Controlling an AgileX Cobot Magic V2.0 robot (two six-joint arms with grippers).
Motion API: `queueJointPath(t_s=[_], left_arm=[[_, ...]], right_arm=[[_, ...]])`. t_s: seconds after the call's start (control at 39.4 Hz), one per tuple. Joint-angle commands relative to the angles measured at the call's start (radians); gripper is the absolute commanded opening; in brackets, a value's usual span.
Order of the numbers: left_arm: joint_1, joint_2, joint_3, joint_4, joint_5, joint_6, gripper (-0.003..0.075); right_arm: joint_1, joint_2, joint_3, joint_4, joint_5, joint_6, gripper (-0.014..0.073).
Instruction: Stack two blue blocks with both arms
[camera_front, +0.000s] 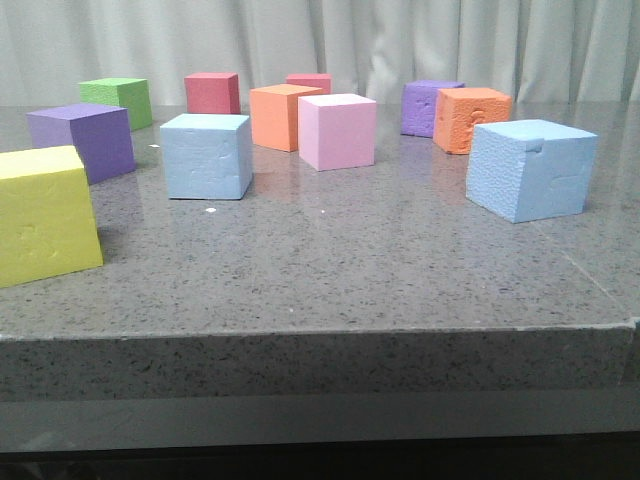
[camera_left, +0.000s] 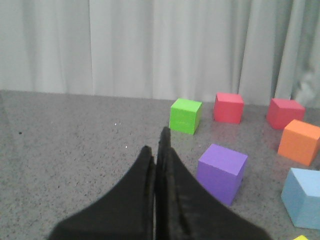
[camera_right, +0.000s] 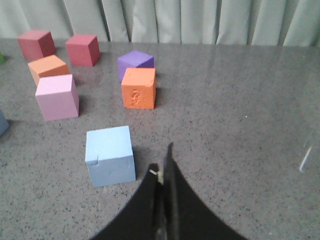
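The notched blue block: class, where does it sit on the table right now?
In the front view, the notched blue block rests on the table's right side, nearer the camera than the orange cube just behind it.

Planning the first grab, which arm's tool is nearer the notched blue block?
Right. The right tool is shut, well above the table and away from the notched blue block; the left tool, also shut, doesn't have it in view.

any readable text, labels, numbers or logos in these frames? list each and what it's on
None readable: no words, labels, brands or numbers in any view.
Nearest thing: a dented, curly mark on the front face of the orange foam cube beside the purple foam cube; it looks like surface damage, not a letter or number.
The notched, rough light blue foam cube and the smoother, paler blue foam cube are blank.
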Motion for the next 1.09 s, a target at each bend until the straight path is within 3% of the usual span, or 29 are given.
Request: queueJointPath(t_s=[0.0, 0.25, 0.33, 0.43, 0.46, 0.53, 0.63, 0.74, 1.07], left_arm=[[0.001, 0.063, -0.066, 0.002, -0.037, -0.008, -0.002], [0.001, 0.078, -0.068, -0.002, -0.053, -0.008, -0.0015], [0.001, 0.078, -0.068, -0.002, -0.053, -0.008, 0.0038], [0.001, 0.078, -0.066, -0.002, -0.053, -0.008, 0.0219], [0.001, 0.078, -0.066, -0.002, -0.053, -0.008, 0.0298], [0.001, 0.078, -0.066, -0.002, -0.053, -0.008, 0.0517], [0.001, 0.078, -0.066, -0.002, -0.053, -0.008, 0.0675], [0.001, 0.078, -0.066, -0.002, -0.049, -0.008, 0.0681], [0.001, 0.078, -0.066, -0.002, -0.048, -0.008, 0.0679]], right_arm=[[-0.008, 0.051, -0.046, 0.0, -0.047, -0.001, -0.0067], [-0.008, 0.06, -0.045, 0.0, -0.049, -0.001, -0.0063], [-0.008, 0.06, -0.044, 0.0, -0.049, -0.001, -0.003], [-0.008, 0.06, -0.044, 0.0, -0.049, -0.001, 0.0089], [-0.008, 0.06, -0.044, 0.0, -0.049, -0.001, 0.0128], [-0.008, 0.06, -0.044, 0.0, -0.051, -0.001, 0.0286], [-0.008, 0.06, -0.044, 0.0, -0.057, -0.001, 0.0505], [-0.008, 0.06, -0.044, 0.0, -0.069, -0.001, 0.0662], [-0.008, 0.172, -0.087, 0.006, -0.15, -0.001, 0.0645]])
